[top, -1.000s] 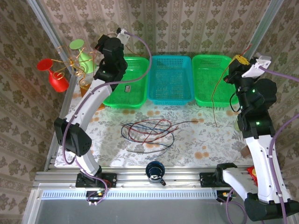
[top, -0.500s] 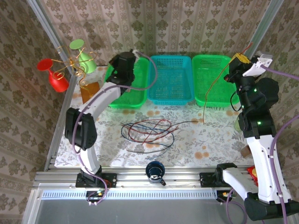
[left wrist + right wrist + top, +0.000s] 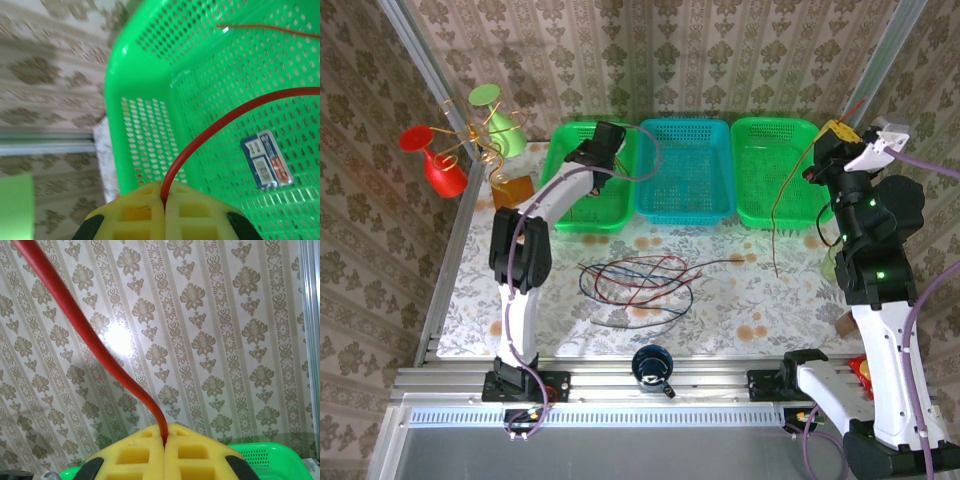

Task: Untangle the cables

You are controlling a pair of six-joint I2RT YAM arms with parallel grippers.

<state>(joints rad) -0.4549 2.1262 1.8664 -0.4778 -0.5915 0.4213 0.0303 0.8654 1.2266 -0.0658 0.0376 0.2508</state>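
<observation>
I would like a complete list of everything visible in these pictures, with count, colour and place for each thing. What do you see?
tangled cables: several, red, dark blue and black, looped loosely mid-table
first red cable: one, red, over the left basket
second red cable: one, red, hanging by the right basket
left basket: one, green, far side of the table
middle basket: one, blue, far centre
right basket: one, green, far right
wire stand: one, gold, with red and green cups, far left
cup: one, dark blue, near edge
left gripper: one, yellow pads, shut on the first red cable
right gripper: one, yellow pads, shut on the second red cable
</observation>
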